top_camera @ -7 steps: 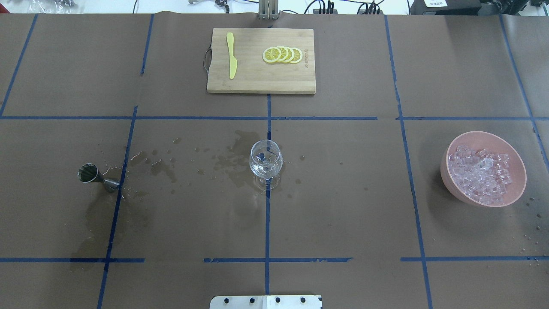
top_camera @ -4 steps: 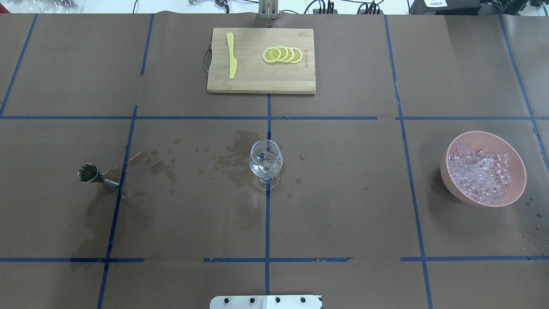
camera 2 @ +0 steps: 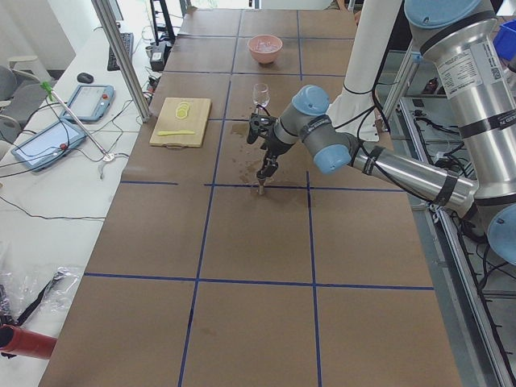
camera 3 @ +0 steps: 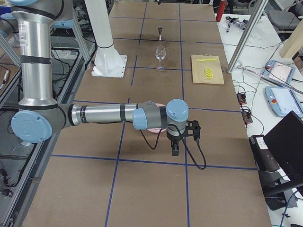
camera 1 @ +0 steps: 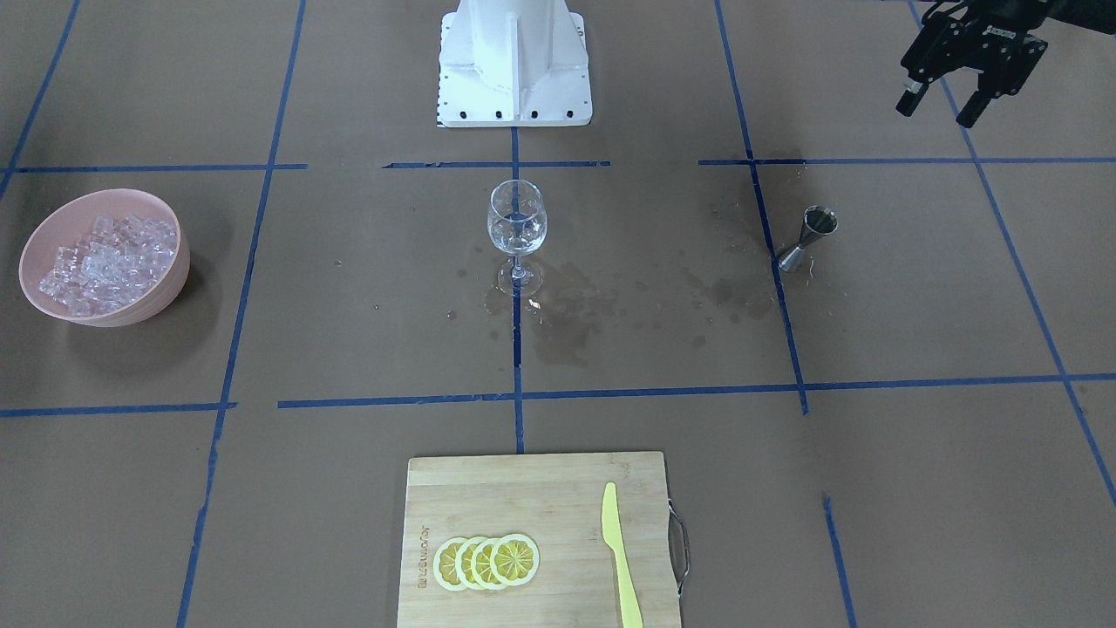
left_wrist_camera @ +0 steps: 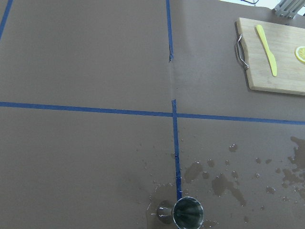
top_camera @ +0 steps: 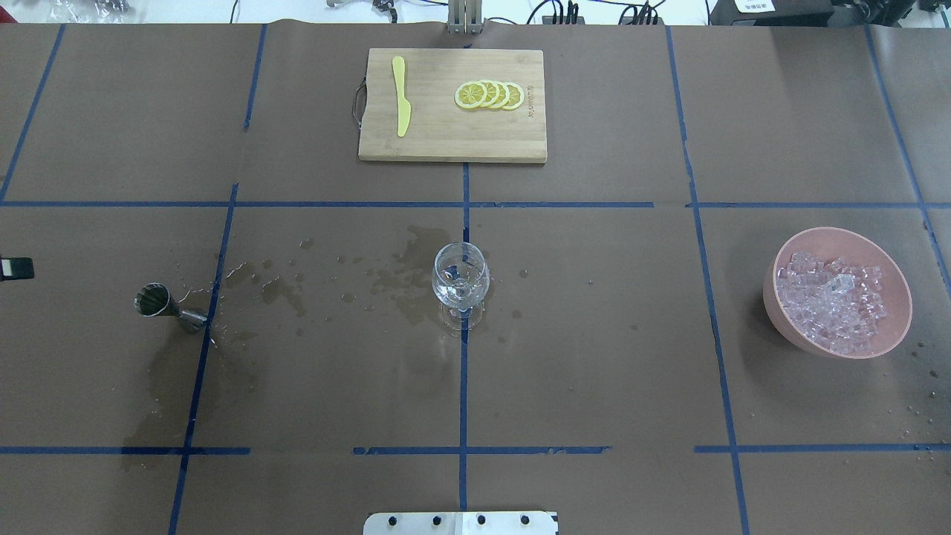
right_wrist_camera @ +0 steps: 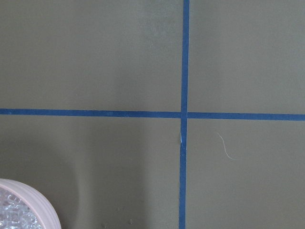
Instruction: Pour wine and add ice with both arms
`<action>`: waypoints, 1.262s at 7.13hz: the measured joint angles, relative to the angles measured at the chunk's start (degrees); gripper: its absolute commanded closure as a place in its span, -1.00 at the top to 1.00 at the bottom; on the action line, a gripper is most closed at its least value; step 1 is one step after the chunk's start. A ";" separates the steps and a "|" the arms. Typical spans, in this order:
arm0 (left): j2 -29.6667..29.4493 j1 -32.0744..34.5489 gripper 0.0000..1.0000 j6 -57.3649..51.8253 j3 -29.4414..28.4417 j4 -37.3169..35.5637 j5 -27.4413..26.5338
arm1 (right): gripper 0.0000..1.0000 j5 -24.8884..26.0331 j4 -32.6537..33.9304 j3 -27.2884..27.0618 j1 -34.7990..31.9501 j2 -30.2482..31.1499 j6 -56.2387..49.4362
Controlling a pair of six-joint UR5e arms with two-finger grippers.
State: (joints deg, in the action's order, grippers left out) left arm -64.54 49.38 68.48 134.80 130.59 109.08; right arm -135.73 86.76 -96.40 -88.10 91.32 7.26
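**A:** Front-facing camera first. The left gripper (camera 1: 938, 112) hangs high, fingers spread wide, nothing between them. The jigger (camera 1: 807, 237) stands upright on the robot's-left side of the wine glass (camera 1: 517, 227), well apart from it. The gripper sits farther out from the glass again, and back toward the robot.

**B:** And the wine?

**A:** Can't pick it out, it's too thin to see in either jigger or glass. The ice (camera 1: 100, 262) is heaped in the pink bowl (camera 1: 166, 292), far off on the glass's other side.

**B:** Overhead now.

**A:** Just a sliver of the left gripper shows at the frame edge, with the jigger between it and the glass. So I'd say the reach runs inward, toward the glass, and down.

**B:** Left-end camera?

**A:** The left arm (camera 2: 387, 165) is the near one, out on the jigger's side of the glass. The jigger's long axis is vertical, so a side-on pinch at its waist looks right.

**B:** Right-end camera.

**A:** The right gripper (camera 3: 174, 150) hovers by the bowl, far from the glass. Its fingers are spread.

**B:** Wrist cameras?

**A:** The left wrist shows the jigger's mouth at the bottom edge, dark inside. The right wrist shows the bowl's rim and the ice in the bottom corner. The left gripper is nearer the jigger, the right nearer the ice.
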 measured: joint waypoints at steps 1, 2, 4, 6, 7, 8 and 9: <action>1.50 -5.79 1.00 4.82 1.46 0.19 -5.33 | 1.00 0.01 -0.01 0.03 0.11 -0.09 0.79; 2.87 -11.69 1.00 9.00 2.43 0.23 -11.01 | 1.00 -0.13 -0.01 -0.02 0.22 -0.19 1.17; 5.15 -24.75 1.00 17.70 3.01 -0.27 -24.87 | 1.00 -0.56 0.24 -0.24 0.51 -0.78 1.39; 5.44 -38.79 1.00 27.85 3.07 -7.37 -40.69 | 1.00 -0.23 0.34 -0.23 1.37 -1.73 1.36; 4.80 -43.15 1.00 30.99 3.04 -11.48 -46.59 | 1.00 -0.22 0.22 -0.22 1.48 -1.69 1.37; 3.77 -46.10 1.00 32.97 2.99 -15.03 -51.59 | 1.00 -0.25 0.13 -0.29 1.50 -1.59 1.61; 2.18 -48.27 1.00 34.21 2.71 -18.03 -56.03 | 1.00 -0.29 0.08 -0.55 1.53 -1.54 2.16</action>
State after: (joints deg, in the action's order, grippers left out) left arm -62.36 1.11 102.69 137.51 112.55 53.05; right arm -136.02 86.83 -96.95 -86.58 89.78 9.42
